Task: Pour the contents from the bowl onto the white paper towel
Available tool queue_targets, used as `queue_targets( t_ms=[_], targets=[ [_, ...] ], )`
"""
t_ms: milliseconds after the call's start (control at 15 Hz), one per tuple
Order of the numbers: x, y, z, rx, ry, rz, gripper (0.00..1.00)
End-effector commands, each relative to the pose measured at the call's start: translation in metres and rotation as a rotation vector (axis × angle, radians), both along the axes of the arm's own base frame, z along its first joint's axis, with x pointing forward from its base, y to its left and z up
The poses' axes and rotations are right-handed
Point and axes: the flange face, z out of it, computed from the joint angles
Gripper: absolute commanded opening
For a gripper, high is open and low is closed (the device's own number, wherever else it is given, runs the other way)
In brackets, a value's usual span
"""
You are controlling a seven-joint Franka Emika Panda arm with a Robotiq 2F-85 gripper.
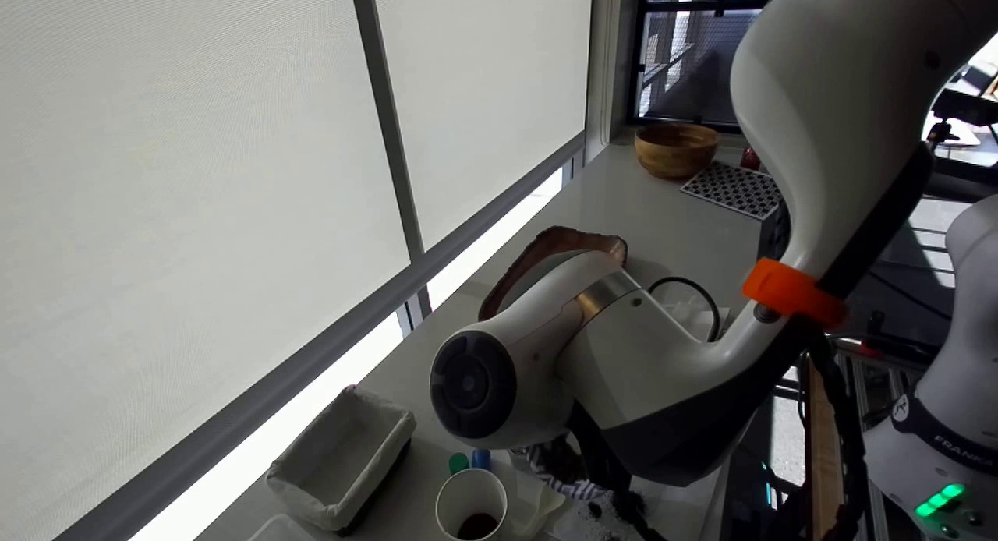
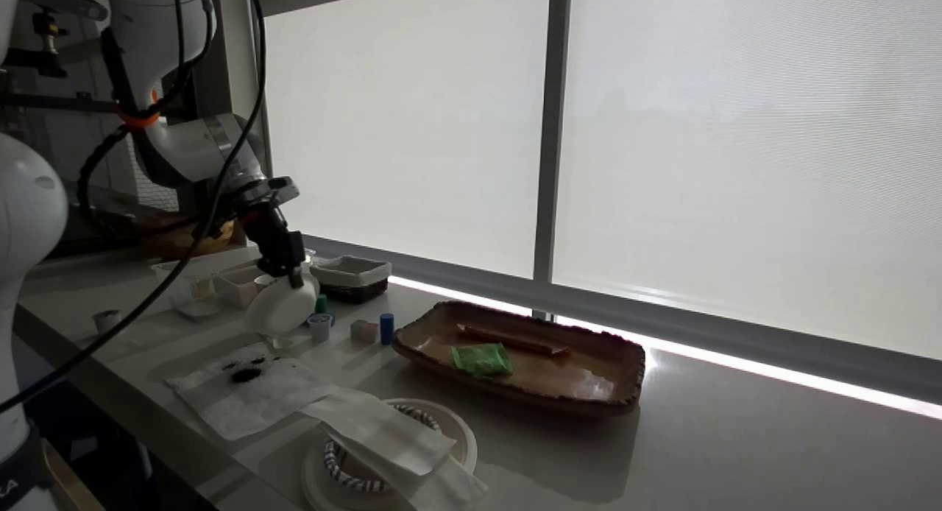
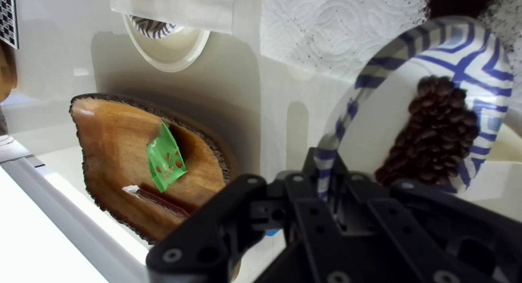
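My gripper (image 3: 327,164) is shut on the rim of a white bowl (image 3: 379,124) with blue stripes. The bowl is tilted, and dark brown beans (image 3: 434,132) lie inside it toward its far side in the wrist view. In an exterior view the gripper (image 2: 296,277) holds the bowl (image 2: 280,308) by its upper edge, above the table and close to the white paper towel (image 2: 243,411). The paper towel (image 3: 322,34) bears a dark pile of grounds (image 3: 458,1) and scattered specks. In an exterior view the arm hides the gripper, and only part of the bowl's striped rim (image 1: 583,490) shows.
A wooden tray (image 2: 559,382) holds a green packet (image 2: 482,358) and a brown bar. A plate (image 2: 465,452) bears a striped bowl and napkins. A white cup (image 1: 448,498), blue and green caps, and a lined basket (image 1: 288,479) stand near the bowl. Window blinds border the table.
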Motion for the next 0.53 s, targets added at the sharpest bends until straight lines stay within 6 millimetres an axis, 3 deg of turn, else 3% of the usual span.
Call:
queue_targets(
  t_ms=[0,467],
  targets=[
    [0.0013,0.0031,-0.0028,-0.010,-0.003,-0.003,0.01],
    [0.0000,0.0018,-0.0040,-0.049,0.013,-0.024,0.01]
  ],
)
